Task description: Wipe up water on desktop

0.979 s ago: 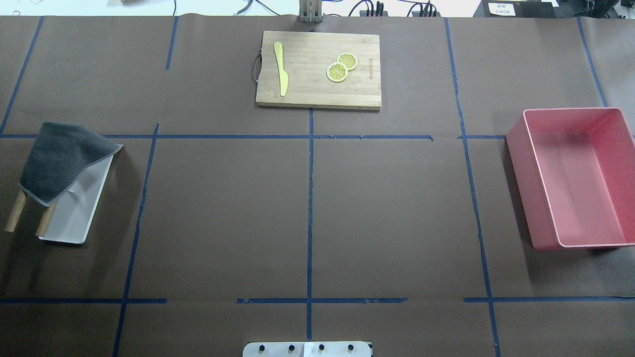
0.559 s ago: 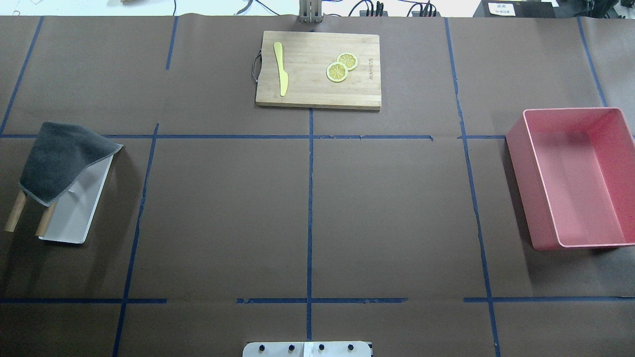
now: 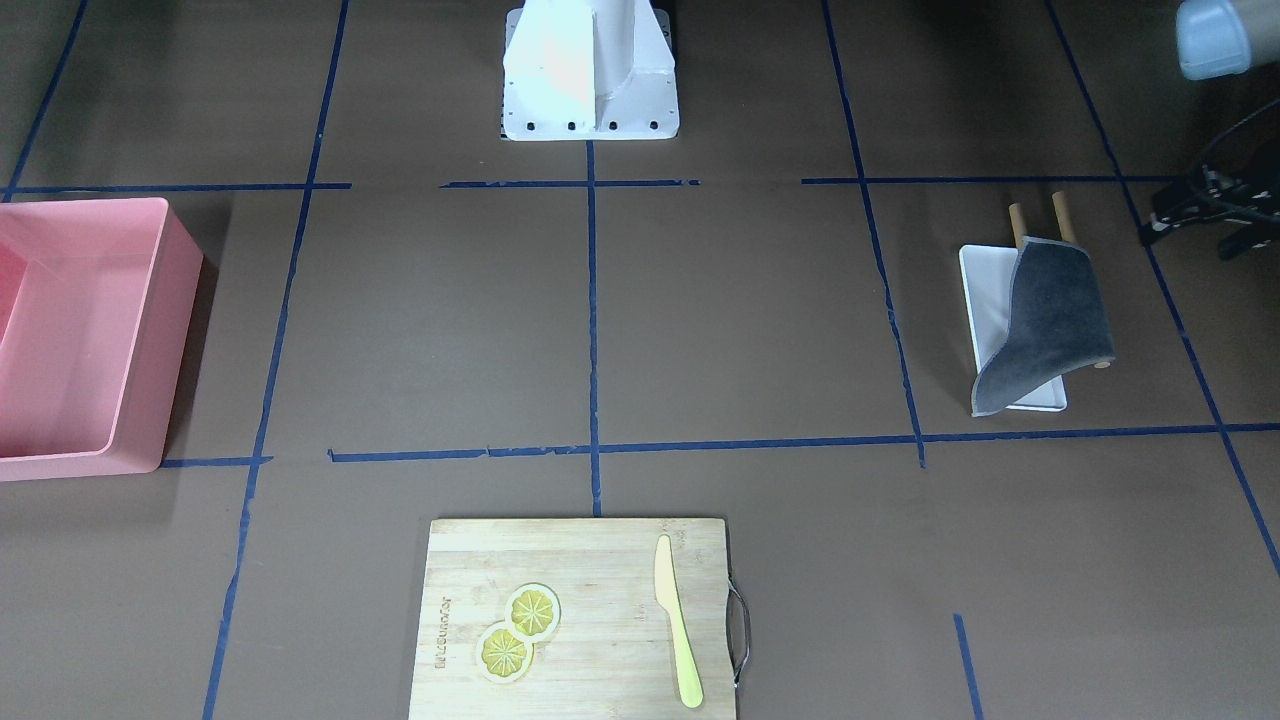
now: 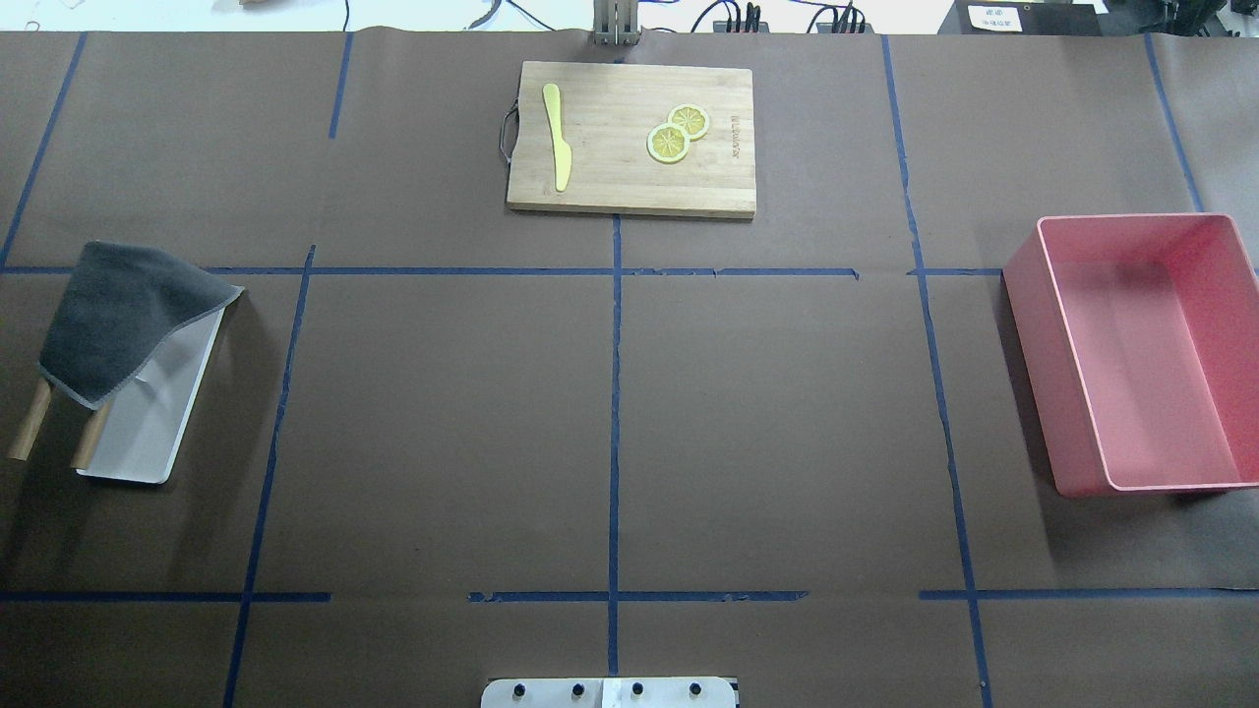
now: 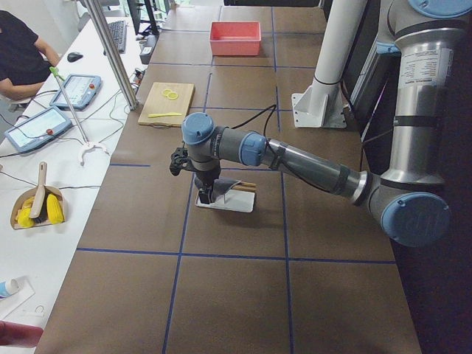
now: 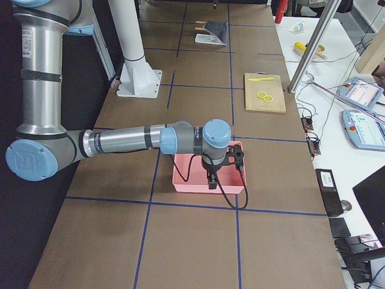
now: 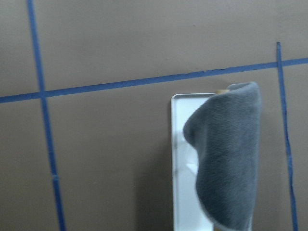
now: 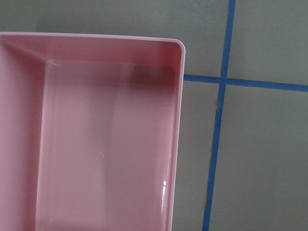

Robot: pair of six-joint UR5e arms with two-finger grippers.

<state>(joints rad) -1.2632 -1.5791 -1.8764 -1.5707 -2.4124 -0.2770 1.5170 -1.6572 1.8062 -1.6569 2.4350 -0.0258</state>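
Left tool (image 5: 207,196) hangs high above the grey cloth (image 4: 123,320) draped over a white tray (image 4: 148,433), likely poised to lift it. Right tool (image 6: 212,179) hangs over the pink bin (image 4: 1141,354). Both are parted. On the brown table (image 4: 443,423) I see no water.

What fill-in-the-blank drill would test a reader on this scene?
1. The cloth is draped over a ____ tray.
2. On the board lie a knife and ____ lemon slices.
3. The bin on the desktop is coloured ____.
Missing words: white; two; pink.
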